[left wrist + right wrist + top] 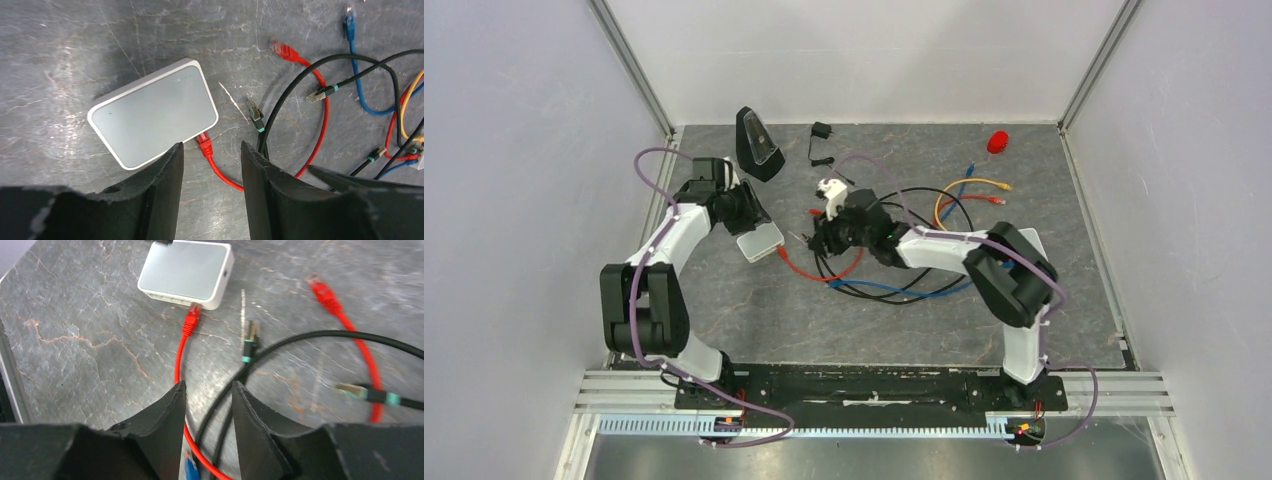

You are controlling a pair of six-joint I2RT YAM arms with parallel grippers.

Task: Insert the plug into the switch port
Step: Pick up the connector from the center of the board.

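The switch is a flat pale grey-white box [155,112], [186,271], [759,241] lying on the stone-patterned mat. A red plug [204,144], [190,320] on a red cable meets the port edge of the box [172,299]. How deep it sits I cannot tell. My left gripper [212,147], [749,215] hovers open just over the box's back edge, with the plug between its fingertips below. My right gripper [207,385], [819,240] is open to the right of the box, above the red cable and black cables, holding nothing.
Loose black [320,91], blue [350,22], yellow [984,184] and red [325,292] network cables tangle right of the box. A black wedge device [757,143], a small black adapter [821,132] and a red object [998,141] stand at the back.
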